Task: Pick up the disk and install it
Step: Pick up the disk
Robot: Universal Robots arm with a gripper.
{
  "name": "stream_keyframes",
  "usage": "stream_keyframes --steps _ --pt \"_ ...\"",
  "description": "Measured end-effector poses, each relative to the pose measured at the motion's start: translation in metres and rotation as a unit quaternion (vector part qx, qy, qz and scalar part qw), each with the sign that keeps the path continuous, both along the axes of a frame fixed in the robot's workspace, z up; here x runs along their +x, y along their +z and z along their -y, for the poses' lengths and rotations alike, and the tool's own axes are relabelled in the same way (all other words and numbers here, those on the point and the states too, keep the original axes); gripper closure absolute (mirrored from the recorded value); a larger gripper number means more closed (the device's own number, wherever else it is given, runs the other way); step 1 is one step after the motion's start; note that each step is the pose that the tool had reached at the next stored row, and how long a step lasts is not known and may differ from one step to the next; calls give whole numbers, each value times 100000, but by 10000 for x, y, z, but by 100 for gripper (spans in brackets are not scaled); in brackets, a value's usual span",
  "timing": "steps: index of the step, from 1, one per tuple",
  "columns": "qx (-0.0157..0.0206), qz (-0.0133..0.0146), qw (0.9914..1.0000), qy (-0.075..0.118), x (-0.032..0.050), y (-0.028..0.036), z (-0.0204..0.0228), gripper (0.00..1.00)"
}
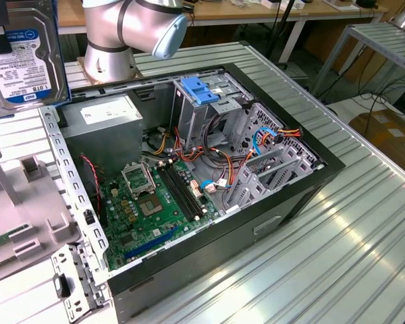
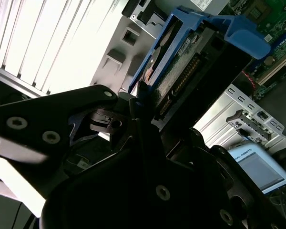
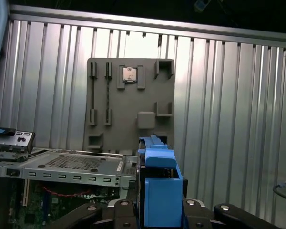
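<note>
Gripping: jaws closed on the disk [image 3: 160,191], at its blue carrier
Disk location: held clear of the bench [image 1: 364,223], outside the open computer case [image 1: 270,223]
Grey tray [image 1: 13,202]: on bench beside case

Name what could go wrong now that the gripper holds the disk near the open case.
The gripper clamps the disk by one end, so it might tilt or slip. Loose cables crowd the metal bays of the case; they could snag or block the disk.
</note>
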State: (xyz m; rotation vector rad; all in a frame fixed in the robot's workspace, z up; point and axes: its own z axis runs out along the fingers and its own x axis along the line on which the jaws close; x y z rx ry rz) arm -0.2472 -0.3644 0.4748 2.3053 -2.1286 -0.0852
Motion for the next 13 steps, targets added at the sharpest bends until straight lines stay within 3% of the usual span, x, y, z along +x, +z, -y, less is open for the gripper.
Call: stream_keyframes --steps 13 --pt "-1 -52 100000 -3 222 0 46 64"
